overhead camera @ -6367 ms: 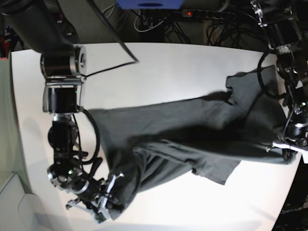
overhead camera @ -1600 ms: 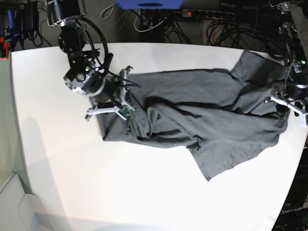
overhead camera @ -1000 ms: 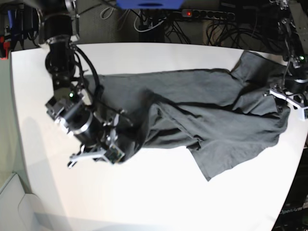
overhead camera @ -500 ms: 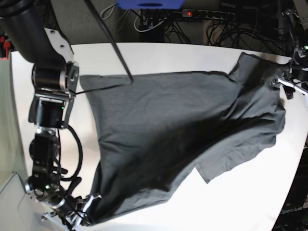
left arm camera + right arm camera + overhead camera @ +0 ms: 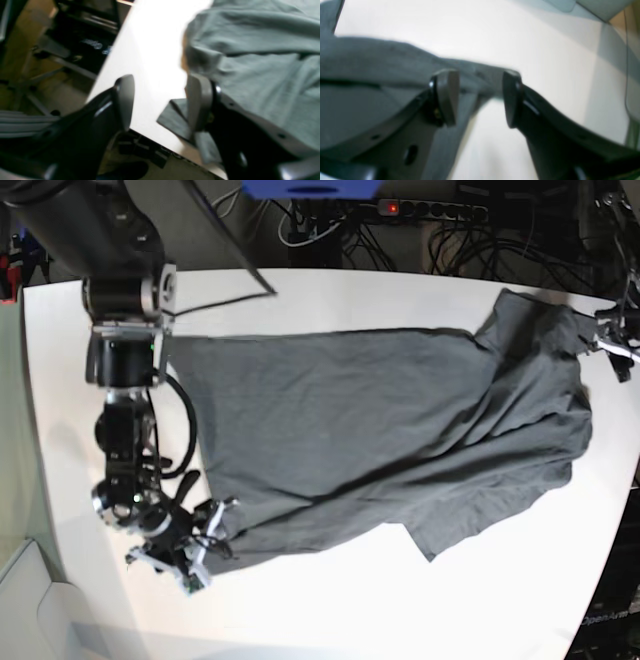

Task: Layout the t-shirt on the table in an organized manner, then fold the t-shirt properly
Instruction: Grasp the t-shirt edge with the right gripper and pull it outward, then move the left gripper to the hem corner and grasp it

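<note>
Releasing the shirt [image 5: 380, 440] hem near the table's [image 5: 330, 300] front-left corner, I spread the right gripper [image 5: 200, 545] apart; left gripper [image 5: 160, 102] stood apart beside cloth. Shirt lay flatter, sleeve end rumpled.

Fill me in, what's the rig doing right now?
Two arms are spreading a dark grey t-shirt on the white table. The right gripper has its jaws apart at the shirt's bottom corner, fabric lying between them. The left gripper is open at the table's far edge, beside a sleeve. The shirt is not yet flat.
</note>
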Motion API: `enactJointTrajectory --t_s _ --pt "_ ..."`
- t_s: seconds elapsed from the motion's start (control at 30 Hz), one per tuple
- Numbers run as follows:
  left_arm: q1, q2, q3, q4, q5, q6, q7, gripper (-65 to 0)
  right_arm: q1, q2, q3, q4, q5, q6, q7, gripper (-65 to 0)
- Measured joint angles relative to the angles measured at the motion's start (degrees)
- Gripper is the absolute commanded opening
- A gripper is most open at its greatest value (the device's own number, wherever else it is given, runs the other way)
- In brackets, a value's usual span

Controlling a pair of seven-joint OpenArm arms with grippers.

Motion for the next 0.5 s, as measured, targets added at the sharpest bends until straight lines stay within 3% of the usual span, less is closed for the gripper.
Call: enactJointTrajectory --t_s 0.13,0.27,0.33,0.4,0.5 --pt "-6.01 0.0 0.33 -0.02 -0.72 -0.33 -0.24 -31.8 -10.88 -0.09 -1.38 11.34 0.09 -0.07 -0.5 -32.3" --pt "-14.64 -0.22 3.04 -0.9 1.18 0.7 2.84 -22.7 -19.96 -0.26 -4.39 16.48 0.61 0.15 0.48 -32.6" --pt "-20.94 -0.35 6.82 -2.51 0.33 0.02 4.7 -21.9 -23.56 -0.42 -4.81 16.94 0.39 0.31 0.0 -33.3" --pt "-26.51 -0.46 11.19 -6.14 -0.15 -0.24 5.4 -21.9 -25.88 -0.46 -4.83 16.9 0.2 0.28 -0.15 -37.4" --pt "-33.75 -0.31 17.84 -14.29 0.76 0.83 6.38 -21.9 -27.63 -0.28 -5.27 16.85 0.22 0.2 -0.09 -49.9"
